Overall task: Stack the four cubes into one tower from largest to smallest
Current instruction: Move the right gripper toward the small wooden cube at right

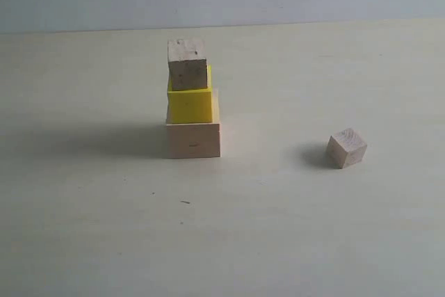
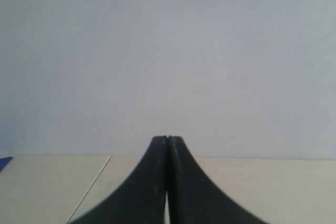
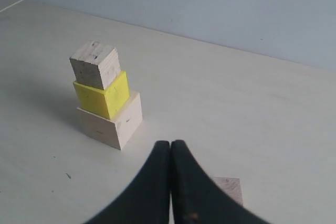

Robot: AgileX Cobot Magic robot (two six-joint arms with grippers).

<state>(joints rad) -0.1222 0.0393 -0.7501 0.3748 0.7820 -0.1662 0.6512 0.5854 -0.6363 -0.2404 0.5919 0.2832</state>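
Toward the far edge of the table (image 1: pixel 90 227), a little left of its middle, three of the four cubes stand in a column. At the bottom, flat on the surface, is the large pale wooden cube (image 1: pixel 193 140). On it sits the bright yellow cube (image 1: pixel 189 104), set off toward the left edge so that a strip of the large cube's top shows bare on the right. On the yellow one rests the small brownish wooden cube (image 1: pixel 187 64) (its grain is greyer and rougher than the others'), likewise pushed to the left side, with a sliver of yellow showing beside it on the right. All three are upright.

The smallest pale cube (image 1: pixel 346 148) lies alone on the surface, well apart from the column, toward the right edge and somewhat nearer the front edge. It is turned so that one upright edge faces the exterior camera, and it touches nothing but the table.

Neither arm shows in the exterior view. The left gripper (image 2: pixel 167 139) has its dark fingers pressed together with nothing between them; beyond it lie only a strip of table and the pale wall (image 2: pixel 168 51). The right gripper (image 3: pixel 170 144) is likewise pressed together and empty (no cube in it), with the column ahead of it and the smallest cube partly hidden behind one finger.
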